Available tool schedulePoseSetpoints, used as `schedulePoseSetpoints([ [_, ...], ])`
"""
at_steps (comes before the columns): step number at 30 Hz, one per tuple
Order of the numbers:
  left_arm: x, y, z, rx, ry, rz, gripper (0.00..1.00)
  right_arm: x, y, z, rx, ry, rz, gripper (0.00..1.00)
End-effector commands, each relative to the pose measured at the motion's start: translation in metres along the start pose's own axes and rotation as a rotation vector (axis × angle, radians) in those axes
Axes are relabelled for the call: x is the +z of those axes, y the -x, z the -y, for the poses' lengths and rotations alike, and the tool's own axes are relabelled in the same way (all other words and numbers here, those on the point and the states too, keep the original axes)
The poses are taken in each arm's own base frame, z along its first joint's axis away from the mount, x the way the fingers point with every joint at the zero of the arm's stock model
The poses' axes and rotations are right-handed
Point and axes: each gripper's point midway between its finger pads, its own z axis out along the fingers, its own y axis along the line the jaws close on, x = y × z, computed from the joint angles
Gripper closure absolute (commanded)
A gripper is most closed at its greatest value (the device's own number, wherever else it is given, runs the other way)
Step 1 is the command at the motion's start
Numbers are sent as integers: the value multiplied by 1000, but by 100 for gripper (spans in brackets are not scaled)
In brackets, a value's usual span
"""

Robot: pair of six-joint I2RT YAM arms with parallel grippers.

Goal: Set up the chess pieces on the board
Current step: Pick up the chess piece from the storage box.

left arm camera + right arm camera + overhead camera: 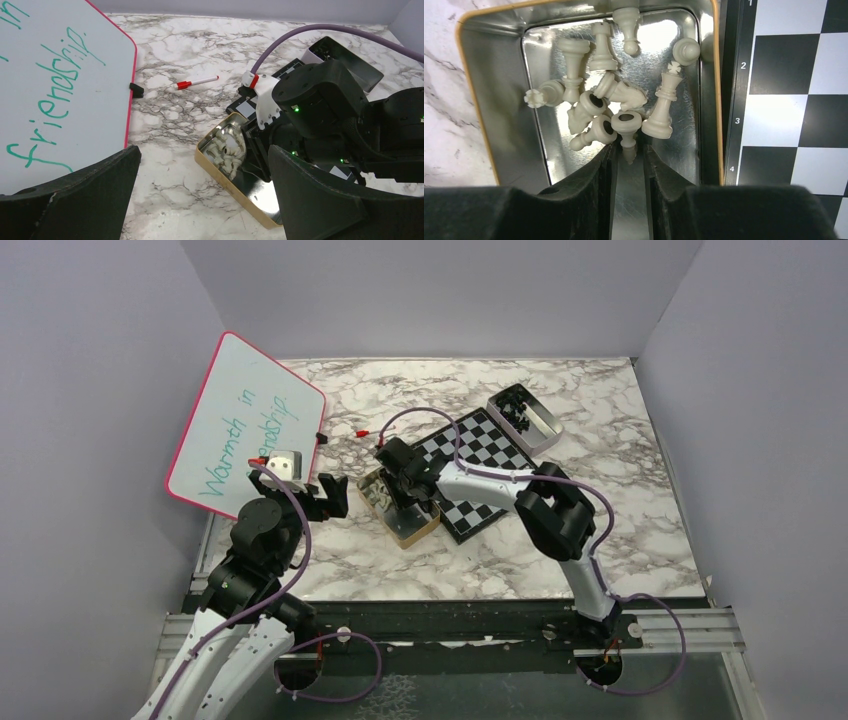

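Observation:
Several pale chess pieces lie jumbled in a gold-rimmed tin just left of the board. My right gripper reaches down into this tin, its jaws narrowly open on either side of the thin head of one lying piece, with small gaps showing. From above, the right gripper covers the tin beside the bare board. My left gripper hovers wide open to the tin's left, holding nothing. In the left wrist view the left gripper faces the pale pieces.
A second tin holding black pieces stands at the board's far right corner. A pink-framed whiteboard leans at the left. A red-capped marker lies on the marble table left of the board.

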Motion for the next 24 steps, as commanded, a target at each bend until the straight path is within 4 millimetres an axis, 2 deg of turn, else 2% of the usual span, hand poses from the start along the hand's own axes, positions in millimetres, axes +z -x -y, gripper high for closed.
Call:
schedulePoseSetpoints([
  [1, 1, 3, -1, 6, 5, 17, 1, 14, -11, 6, -29, -42, -6, 70],
  [6, 1, 3, 0, 6, 5, 14, 1, 18, -17, 11, -40, -62, -16, 74],
  [11, 2, 2, 0, 7, 3, 10, 1, 9, -11, 11, -35, -64, -3, 84],
  [15, 2, 1, 3, 4, -9, 4, 1, -16, 3, 8, -10, -46, 38, 90],
  [20, 4, -3, 7, 2, -30, -12, 1, -60, 22, 7, 21, -17, 104, 92],
  [24, 10, -7, 15, 43, -80, -18, 5, -92, 23, 8, 23, 29, 113, 92],
])
